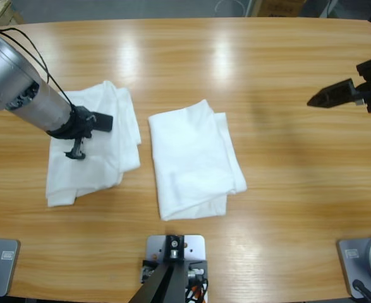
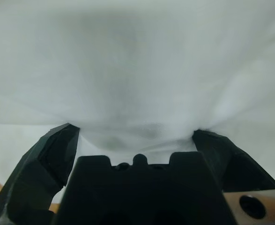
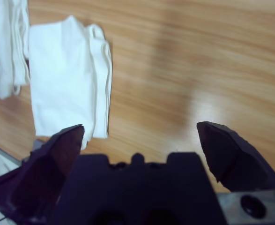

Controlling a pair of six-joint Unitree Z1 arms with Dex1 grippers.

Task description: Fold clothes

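The left gripper [image 1: 78, 146] presses down into the white bundle [image 1: 93, 148] at the table's left side, its jaws spread wide with cloth bunched between them but not pinched, as the left wrist view shows nothing but white fabric up close. That bundle lies loosely layered, its edges uneven and one lower corner trailing out, so it looks to be only partly folded. Just beside it, near the middle of the wooden table [image 1: 286, 208], a second white garment [image 1: 194, 161] rests as a neat upright rectangle with its layered edges stacked along the right side; this one appears finished. The two pieces lie apart, a strip of bare wood between them. Far off at the table's right edge, the right gripper [image 1: 324, 98] hangs above bare wood, jaws wide apart and holding nothing, pointed back toward the clothes. By the look of things, one fold job is done and the left bundle still needs squaring up.
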